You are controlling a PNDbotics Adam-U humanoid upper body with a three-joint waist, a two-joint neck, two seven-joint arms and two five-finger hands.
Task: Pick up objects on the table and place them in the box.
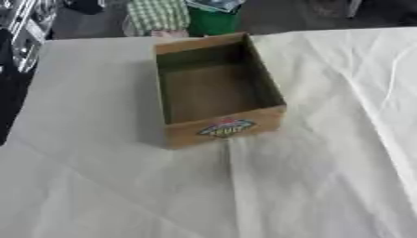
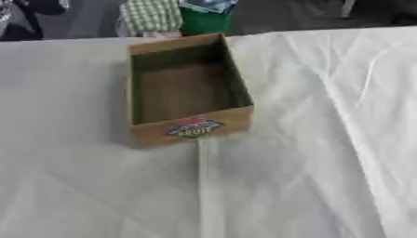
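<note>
Item: cardboard box (image 1: 220, 88), open-topped, nothing visible inside, on cloth-covered desk (image 1: 97, 186). No loose objects visible. One hand partly in view at upper left; both hands raised. Progress indeterminate.

Part of the robot's body shows in the left eye view.

A pale, creased cloth (image 1: 309, 186) covered the table, with fold lines running across it. Beyond the far edge lay a dark floor (image 1: 285, 16), where a green container (image 1: 213, 21) stood beside a green-and-white checked fabric (image 1: 159, 16). At the upper left corner, some blurred metallic items (image 1: 24, 28) showed.
</note>
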